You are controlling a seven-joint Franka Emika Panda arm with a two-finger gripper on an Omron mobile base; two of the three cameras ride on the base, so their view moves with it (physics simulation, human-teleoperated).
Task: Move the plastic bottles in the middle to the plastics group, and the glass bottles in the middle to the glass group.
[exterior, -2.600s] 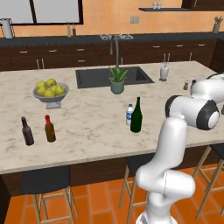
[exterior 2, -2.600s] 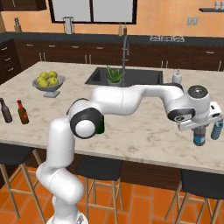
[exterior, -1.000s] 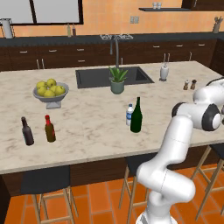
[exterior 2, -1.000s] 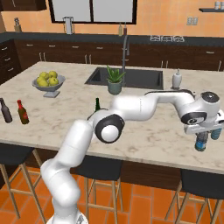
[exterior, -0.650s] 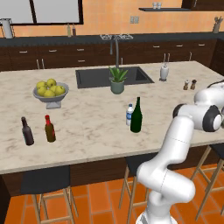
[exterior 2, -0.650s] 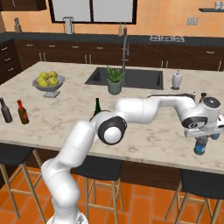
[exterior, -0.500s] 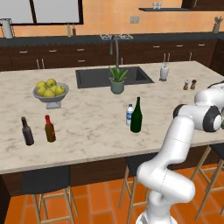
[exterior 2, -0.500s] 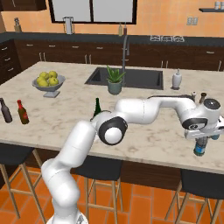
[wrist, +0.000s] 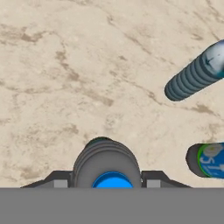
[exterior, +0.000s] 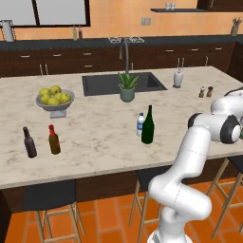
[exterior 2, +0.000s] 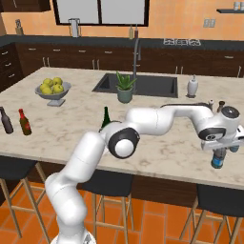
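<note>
While the green glass bottle (exterior: 148,126) and a blue-capped plastic bottle (exterior: 140,124) stand mid-counter (exterior: 95,133), the gripper (exterior 2: 220,153) at the right end clamps a blue-capped plastic bottle (wrist: 106,164) upright between its fingers, near two other plastic bottles (wrist: 194,72). The two dark bottles (exterior: 42,141) sit far left.

The pincer's (exterior 2: 220,153) tips show on either side of a blue-capped bottle (wrist: 106,165).
</note>
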